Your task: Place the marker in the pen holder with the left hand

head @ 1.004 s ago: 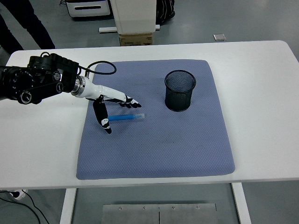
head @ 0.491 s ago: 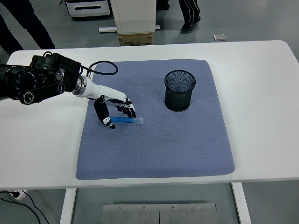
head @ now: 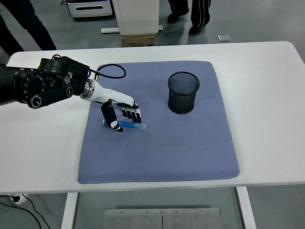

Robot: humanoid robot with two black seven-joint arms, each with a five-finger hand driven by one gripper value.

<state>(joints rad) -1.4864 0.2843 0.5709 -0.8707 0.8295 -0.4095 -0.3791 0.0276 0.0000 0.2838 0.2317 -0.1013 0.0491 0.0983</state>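
Observation:
A blue marker (head: 135,126) lies flat on the blue-grey mat (head: 162,148), left of centre. My left hand (head: 123,118) is down over the marker's middle. Its fingers (head: 133,114) curl down against the marker's far side and the thumb presses on its near side, so the hand is closing on it. The marker's right end sticks out from under the fingers. The black mesh pen holder (head: 183,92) stands upright on the mat, to the right of the hand and a little farther back, apart from it. The right arm is out of view.
A black cable (head: 110,71) loops from my left forearm over the mat's far left corner. The white table (head: 267,95) extends around the mat. People's legs (head: 24,24) and a cardboard box (head: 139,39) show beyond the far edge.
The left hand has moved right and down onto the marker, and its fingers have gone from stretched out to curled around it. The marker has shifted slightly down and left on the mat.

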